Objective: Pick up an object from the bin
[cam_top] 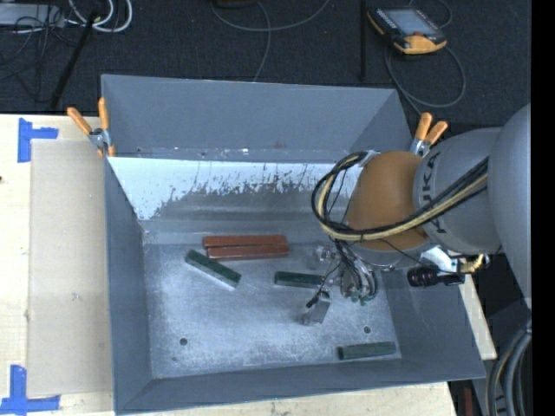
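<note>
We see a grey metal bin (251, 120) from above, with the robot's arm reaching in from the right. Its gripper (319, 302) hangs low over the bin floor, and we cannot tell whether it is spread or pressed together. A small grey piece (312, 316) lies right under its tip. A short dark green bar (295, 278) lies just beside the gripper, toward the view's left. Farther that way sit a tilted green bar (213, 269) and two long brown bars (246, 247). Another green bar (367, 351) lies nearer the front wall, apart from the gripper.
</note>
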Tool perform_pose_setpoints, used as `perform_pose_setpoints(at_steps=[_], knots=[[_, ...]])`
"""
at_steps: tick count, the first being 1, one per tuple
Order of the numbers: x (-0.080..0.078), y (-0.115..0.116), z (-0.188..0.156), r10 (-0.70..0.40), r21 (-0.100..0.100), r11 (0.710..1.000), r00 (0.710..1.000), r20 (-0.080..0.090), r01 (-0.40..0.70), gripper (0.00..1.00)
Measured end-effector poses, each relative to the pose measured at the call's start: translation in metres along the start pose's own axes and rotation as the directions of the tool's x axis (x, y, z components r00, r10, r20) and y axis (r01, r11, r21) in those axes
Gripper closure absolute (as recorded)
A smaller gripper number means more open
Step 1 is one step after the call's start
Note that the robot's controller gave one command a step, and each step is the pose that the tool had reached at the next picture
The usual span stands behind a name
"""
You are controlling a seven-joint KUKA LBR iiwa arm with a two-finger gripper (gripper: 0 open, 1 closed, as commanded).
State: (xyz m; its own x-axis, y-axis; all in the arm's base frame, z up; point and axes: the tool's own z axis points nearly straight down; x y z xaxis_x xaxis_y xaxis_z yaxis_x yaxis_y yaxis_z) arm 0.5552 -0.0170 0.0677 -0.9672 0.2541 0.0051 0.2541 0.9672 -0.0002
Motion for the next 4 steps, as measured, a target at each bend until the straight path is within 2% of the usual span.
perform_pose_setpoints(at_steps=[1,2,3,4], knots=[[0.001,0.010,-0.002,-0.027,0.000,1.000,1.000,0.004,0.027,0.00],[0.000,0.010,-0.002,-0.027,0.000,1.000,1.000,0.005,0.027,1.00],[0.000,0.010,-0.034,-0.028,-0.001,1.000,1.000,0.007,0.028,1.00],[-0.001,0.010,-0.111,-0.030,-0.002,1.000,0.999,0.012,0.030,1.00]])
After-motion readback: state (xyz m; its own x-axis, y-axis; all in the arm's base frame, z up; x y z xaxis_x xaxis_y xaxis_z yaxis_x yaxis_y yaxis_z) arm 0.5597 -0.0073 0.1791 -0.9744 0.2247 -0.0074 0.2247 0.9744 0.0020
